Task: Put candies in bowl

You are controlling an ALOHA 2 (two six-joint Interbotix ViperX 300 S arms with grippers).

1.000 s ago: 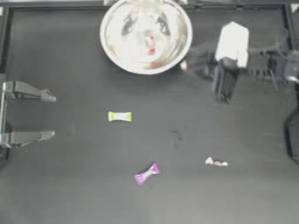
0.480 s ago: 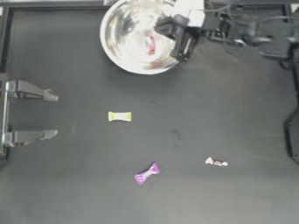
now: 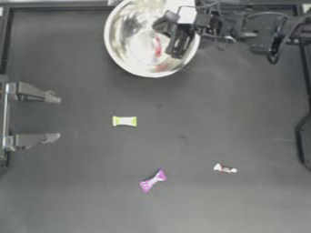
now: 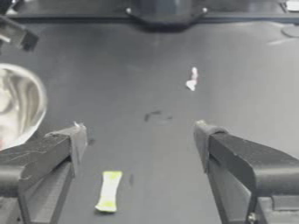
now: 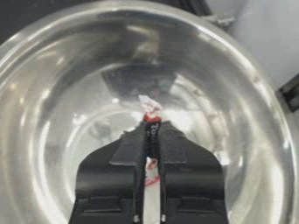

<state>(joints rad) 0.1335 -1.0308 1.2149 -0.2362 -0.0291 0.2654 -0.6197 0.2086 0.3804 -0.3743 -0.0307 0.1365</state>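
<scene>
The silver bowl (image 3: 121, 59) stands at the table's far edge. Above its right half hangs my right gripper (image 3: 177, 48), shut on a white candy with red specks (image 5: 150, 107) that sticks out past the fingertips over the bowl's inside (image 5: 58, 87). A red-pink stick candy (image 3: 158, 46) lies in the bowl. On the table lie the yellow-green candy (image 3: 124, 121), the purple-magenta candy (image 3: 152, 180) and another white, red-specked candy (image 3: 224, 169). My left gripper (image 3: 54, 117) is parked open at the left edge.
The right arm's body and cables (image 3: 255, 27) stretch along the far right edge. In the left wrist view the yellow-green candy (image 4: 109, 191) lies just ahead of the open jaws, with the white candy (image 4: 192, 79) farther off and the bowl (image 4: 23, 105) at the side.
My right gripper has travelled left from beside the bowl to over its inside, still holding the candy. The left arm has edged slightly right, and the candies on the table have not moved.
</scene>
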